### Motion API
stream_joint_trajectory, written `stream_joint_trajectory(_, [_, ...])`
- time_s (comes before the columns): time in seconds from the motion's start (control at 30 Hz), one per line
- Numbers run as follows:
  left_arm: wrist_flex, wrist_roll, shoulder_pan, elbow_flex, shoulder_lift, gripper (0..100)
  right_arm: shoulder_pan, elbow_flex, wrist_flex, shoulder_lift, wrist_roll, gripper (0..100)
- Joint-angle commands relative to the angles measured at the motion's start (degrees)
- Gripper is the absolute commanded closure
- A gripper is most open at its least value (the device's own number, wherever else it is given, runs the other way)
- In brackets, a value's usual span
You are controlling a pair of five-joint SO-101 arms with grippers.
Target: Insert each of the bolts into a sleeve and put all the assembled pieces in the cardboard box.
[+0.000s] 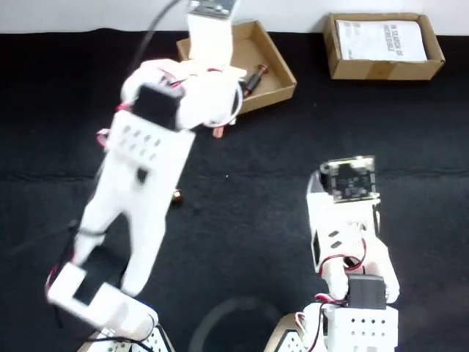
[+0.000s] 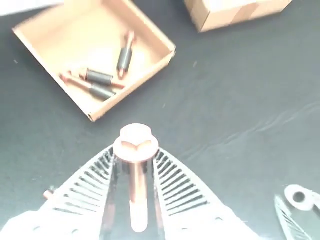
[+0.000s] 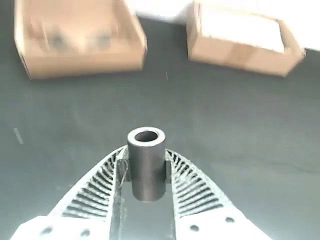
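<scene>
My left gripper (image 2: 135, 156) is shut on a copper bolt (image 2: 135, 187), hex head outward, held above the black table just short of the open cardboard box (image 2: 159, 65). Three assembled bolt-and-sleeve pieces (image 2: 102, 85) lie inside that box. My right gripper (image 3: 146, 152) is shut on a dark grey sleeve (image 3: 146, 172), its open bore facing away from the wrist. In the high view the left arm (image 1: 146, 169) stretches up to the box (image 1: 282, 73), and the right arm (image 1: 350, 220) stays at the lower right. A copper tip (image 1: 218, 132) shows below the left wrist.
A second cardboard box (image 1: 366, 70) holding a white sheet stands at the back right. A small copper piece (image 1: 176, 196) lies on the black mat beside the left arm. A fingertip of the right arm (image 2: 299, 200) shows in the left wrist view.
</scene>
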Motion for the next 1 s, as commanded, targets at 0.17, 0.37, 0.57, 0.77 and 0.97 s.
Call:
stream_joint_trajectory(0.17, [-2.81,0.62,0.13,22.02,-28.18,99,-12.62,-0.13,-11.65,-1.1,-21.1,99.1])
stream_joint_trajectory(0.37, [-29.01,-1.32,0.48,50.77,-47.08,99,-16.22,-0.04,-11.65,-1.1,-22.51,99.1])
stream_joint_trajectory(0.57, [-49.14,-4.92,4.7,65.98,-54.64,99,-19.03,-0.04,-11.47,-1.1,-22.42,99.1])
stream_joint_trajectory(0.77, [-54.59,-4.92,10.68,63.6,-48.22,99,-19.3,-0.04,-11.47,-1.1,-22.42,99.1])
stream_joint_trajectory(0.97, [-54.42,-4.84,15.08,52.35,-38.37,99,-19.21,-0.04,-11.47,-1.1,-22.42,99.1])
